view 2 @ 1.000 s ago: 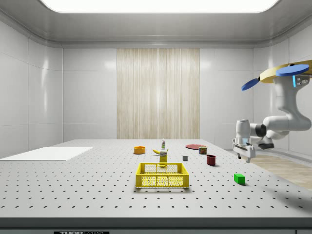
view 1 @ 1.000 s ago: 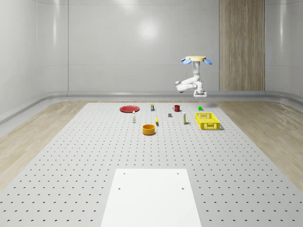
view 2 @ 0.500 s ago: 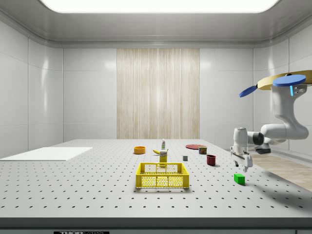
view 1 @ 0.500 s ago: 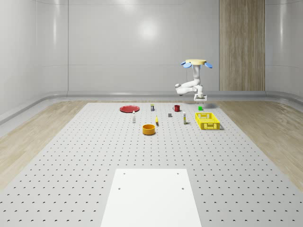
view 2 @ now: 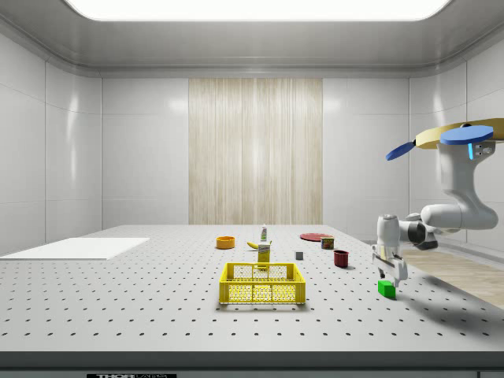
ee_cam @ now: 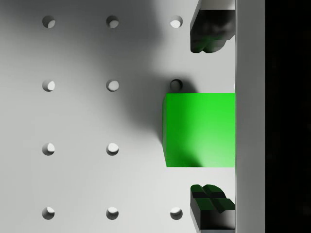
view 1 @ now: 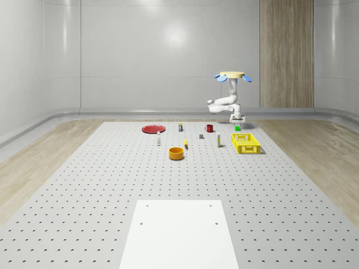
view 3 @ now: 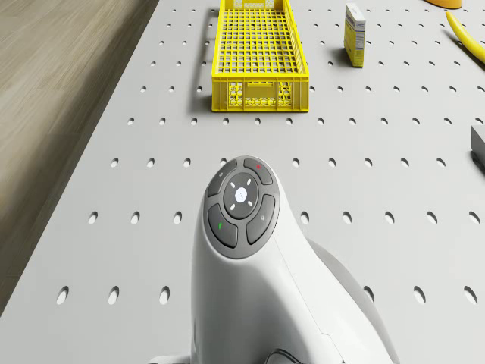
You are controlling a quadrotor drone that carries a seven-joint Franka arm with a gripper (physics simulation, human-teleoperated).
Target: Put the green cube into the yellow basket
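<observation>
Green cube (ee_cam: 199, 130) is sitting centre-right of the wrist frame; I'm hovering the gripper (ee_cam: 210, 116) spread wide, straddling its flat, rigid-looking sides.

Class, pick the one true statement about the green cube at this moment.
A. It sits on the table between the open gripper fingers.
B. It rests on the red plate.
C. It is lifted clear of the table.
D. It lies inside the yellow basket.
A: in the wrist view the green cube sits on the perforated table, with one of the fingers on each side and a gap to both.
</observation>
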